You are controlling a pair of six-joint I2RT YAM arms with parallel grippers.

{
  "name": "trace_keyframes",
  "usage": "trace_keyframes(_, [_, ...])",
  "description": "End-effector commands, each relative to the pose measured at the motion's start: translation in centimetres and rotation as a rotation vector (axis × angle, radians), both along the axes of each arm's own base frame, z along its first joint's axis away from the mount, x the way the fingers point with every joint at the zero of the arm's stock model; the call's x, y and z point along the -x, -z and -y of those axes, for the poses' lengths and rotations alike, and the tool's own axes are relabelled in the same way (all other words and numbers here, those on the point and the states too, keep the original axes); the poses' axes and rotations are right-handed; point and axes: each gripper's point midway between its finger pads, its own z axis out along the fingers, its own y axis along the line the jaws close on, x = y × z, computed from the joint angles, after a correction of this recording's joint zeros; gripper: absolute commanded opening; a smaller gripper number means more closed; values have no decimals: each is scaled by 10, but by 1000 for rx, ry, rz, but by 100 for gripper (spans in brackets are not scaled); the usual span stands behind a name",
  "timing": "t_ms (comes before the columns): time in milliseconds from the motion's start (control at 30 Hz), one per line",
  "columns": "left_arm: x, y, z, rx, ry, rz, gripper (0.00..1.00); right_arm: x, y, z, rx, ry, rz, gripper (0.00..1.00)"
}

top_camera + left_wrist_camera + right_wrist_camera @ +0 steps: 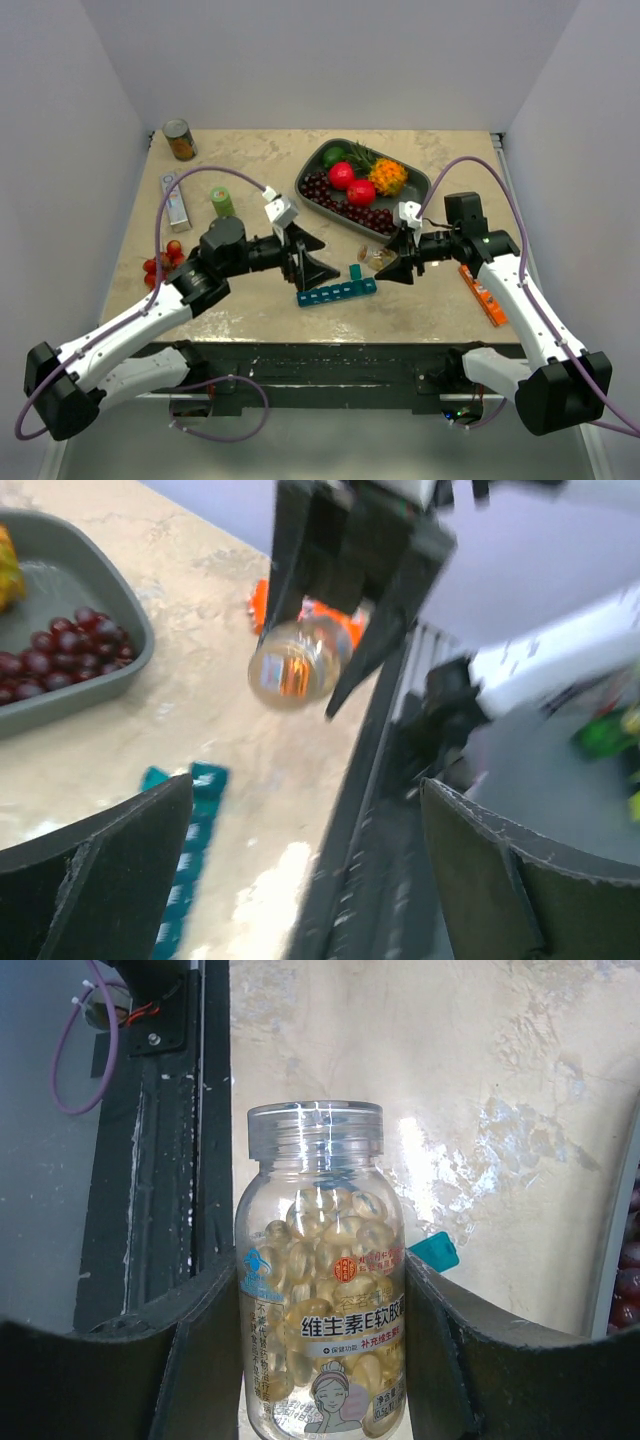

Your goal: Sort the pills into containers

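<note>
Pills (330,1250) unsorted in bottle (315,1140) pinched by right jaws; left jaws spread, empty; organiser (337,291) apparently unfilled.

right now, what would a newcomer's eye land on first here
Most likely the clear bottle of yellowish pills, clamped in the right gripper over the middle of the table, with the left gripper open and facing it. Next come the grey tray of bright fruit at the back, and the teal pill organiser lying near the front edge between the arms.
</note>
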Motion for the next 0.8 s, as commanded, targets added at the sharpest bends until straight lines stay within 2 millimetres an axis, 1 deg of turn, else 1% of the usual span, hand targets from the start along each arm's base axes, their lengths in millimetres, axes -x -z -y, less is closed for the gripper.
trace_keyframes(0, [17, 1, -25, -88, 119, 625, 99, 8, -4, 0, -13, -53, 70, 8])
trace_keyframes(33, [18, 20, -29, -114, 123, 653, 99, 8, -2, 1, -7, -54, 72, 8])
trace_keyframes(67, [17, 24, -32, -119, 113, 712, 99, 10, 1, 2, 1, -65, 86, 8])
trace_keyframes(100, [17, 16, -35, -90, 87, 772, 99, 10, 3, 3, 6, -70, 90, 8])
trace_keyframes(133, [18, 24, -36, -98, 87, 784, 99, 12, 5, 3, 13, -75, 94, 8])
trace_keyframes(233, [17, 24, -31, -92, 111, 831, 99, 16, 13, 5, 27, -96, 106, 9])
trace_keyframes(267, [17, 28, -26, -100, 149, 843, 99, 17, 16, 6, 30, -104, 114, 9])
trace_keyframes(300, [18, 25, -23, -94, 168, 862, 99, 18, 17, 6, 31, -109, 118, 9])
trace_keyframes(367, [20, 29, -14, -88, 230, 891, 99, 19, 19, 6, 30, -121, 121, 9])
trace_keyframes(433, [19, 27, -7, -74, 255, 899, 99, 20, 19, 5, 30, -126, 123, 9])
trace_keyframes(467, [17, 27, 1, -69, 268, 901, 99, 19, 19, 6, 31, -126, 125, 9])
trace_keyframes(667, [15, 27, 31, -73, 289, 920, 99, 23, 19, 5, 26, -135, 124, 9])
trace_keyframes(767, [11, 26, 42, -74, 284, 925, 98, 23, 19, 4, 25, -140, 127, 9])
